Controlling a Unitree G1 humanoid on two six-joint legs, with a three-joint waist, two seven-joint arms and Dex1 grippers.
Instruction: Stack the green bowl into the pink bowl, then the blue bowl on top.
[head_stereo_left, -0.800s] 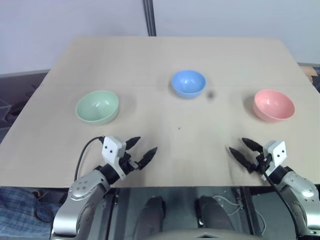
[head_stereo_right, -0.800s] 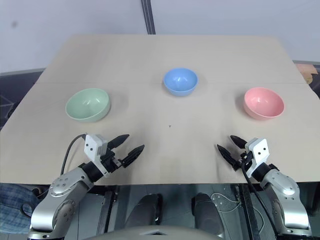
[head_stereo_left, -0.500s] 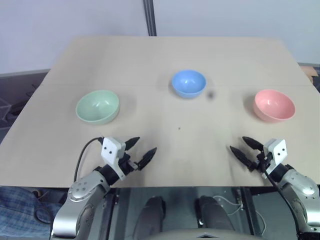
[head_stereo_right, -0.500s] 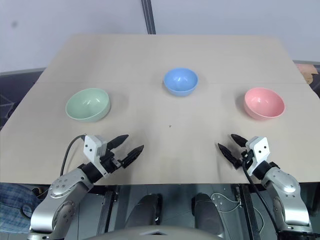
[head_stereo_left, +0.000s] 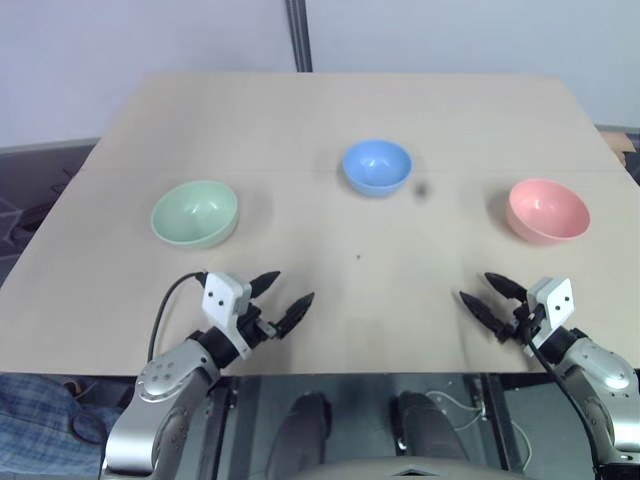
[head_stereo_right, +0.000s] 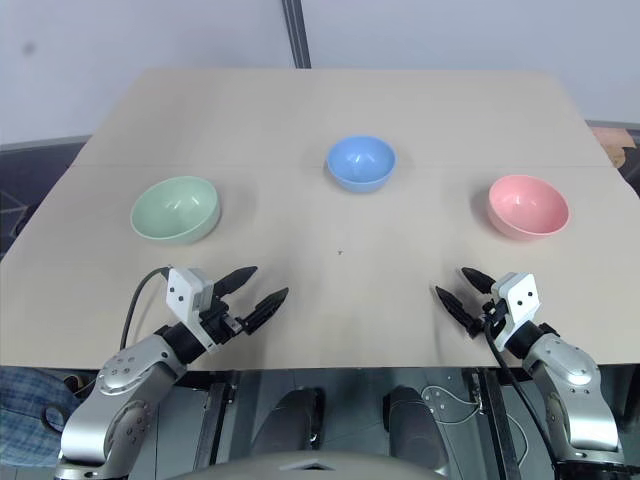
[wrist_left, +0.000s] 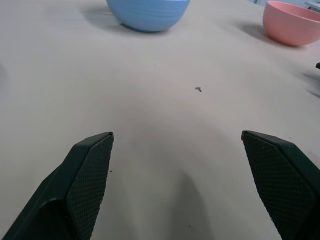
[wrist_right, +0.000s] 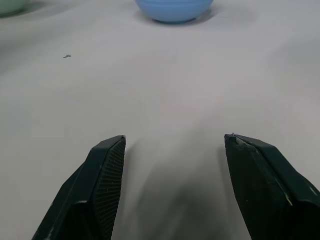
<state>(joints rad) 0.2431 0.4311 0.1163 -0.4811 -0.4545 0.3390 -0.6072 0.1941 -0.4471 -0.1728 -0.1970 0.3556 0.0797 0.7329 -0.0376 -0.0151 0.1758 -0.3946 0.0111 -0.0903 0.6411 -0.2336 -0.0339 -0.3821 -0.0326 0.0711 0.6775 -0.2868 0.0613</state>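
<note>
Separately, green bowl (head_stereo_left: 195, 213), blue bowl (head_stereo_left: 377, 166) and pink bowl (head_stereo_left: 547, 210) sit unstacked.

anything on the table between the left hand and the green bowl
No, in the left eye view only bare table lies between the open left hand and the green bowl.

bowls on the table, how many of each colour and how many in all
green bowl: 1
blue bowl: 1
pink bowl: 1
total: 3 bowls, each standing apart on the table, none stacked yet
</note>
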